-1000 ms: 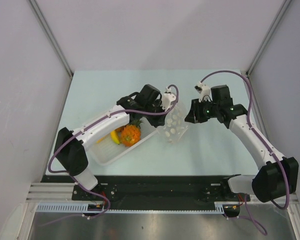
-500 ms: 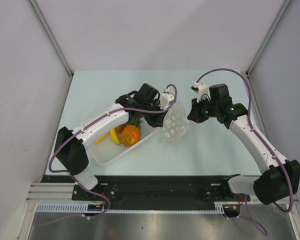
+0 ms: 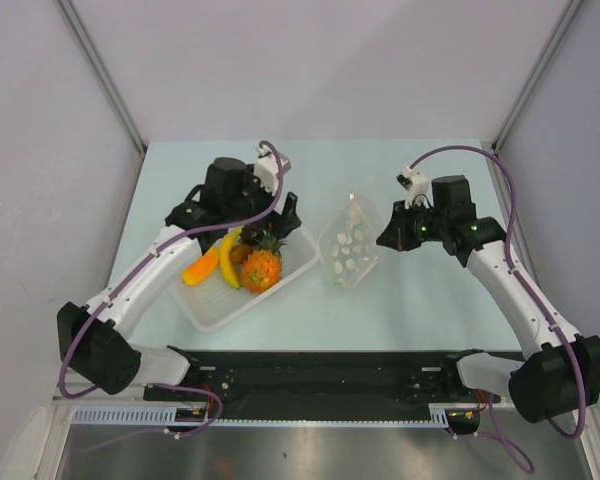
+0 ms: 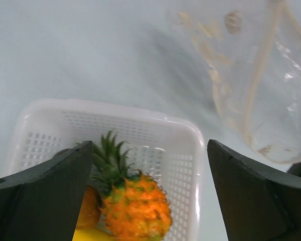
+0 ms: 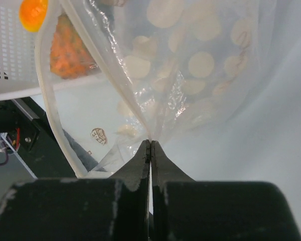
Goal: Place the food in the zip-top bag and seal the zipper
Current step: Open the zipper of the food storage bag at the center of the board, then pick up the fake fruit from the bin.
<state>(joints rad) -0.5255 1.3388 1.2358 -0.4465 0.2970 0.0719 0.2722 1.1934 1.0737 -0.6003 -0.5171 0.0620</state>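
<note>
Right gripper (image 5: 150,144): jaws closed, pinching bag film.
Zip-top bag (image 5: 200,65): clear, white-dotted, mouth gaping.
Zipper (image 5: 41,85): whitish strip, curving down left.
Basket (image 5: 7,55): white, perforated.
Pineapple (image 5: 70,55): orange, seen through plastic.

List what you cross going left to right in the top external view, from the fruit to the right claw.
orange piece → banana → pineapple → zip-top bag → right claw. The first three lie in the white basket.

The zip-top bag (image 3: 348,250) is clear with white round dots. The pineapple (image 3: 261,270) is orange, crown green; banana (image 3: 227,258) yellow; basket (image 3: 215,306) white, perforated; table (image 3: 430,300) pale blue-green.
</note>
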